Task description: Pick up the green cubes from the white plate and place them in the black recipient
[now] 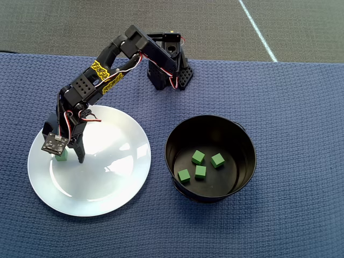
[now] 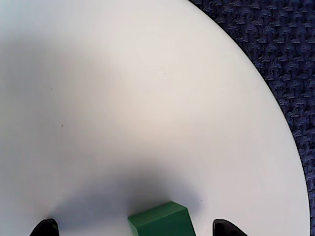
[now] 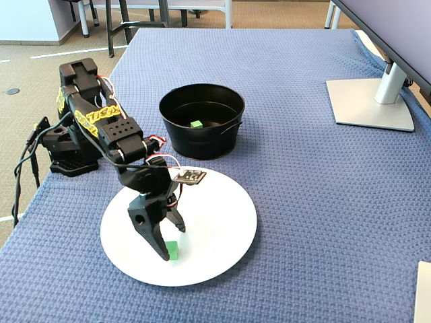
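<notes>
Going L to R in the overhead view: the white plate is on the left w/ the arm leaning over it, and the last green cube sits near the plate's left edge, half hidden under the wrist cam board. The gripper is right down on it. In the wrist view the cube is at the bottom centre w/ a black fingertip on one side and the other tip off on the other side, both clear of it, so jaws spread, nothing clamped yet. Fixed view agrees: cube just beside the front finger, plate otherwise bare.

Further right, the black recipient already has four cubes in the bottom, so imo this is the final pick.

Handling guess: tiny, light, stiff block w/ a matte surface, so it prob won't squash or slip much in the pads. The glossy plate is the slick part tho, a one-sided nudge could skate it away. Best bet is squeezing two opposite flat faces, centred, not corner-to-corner.
</notes>
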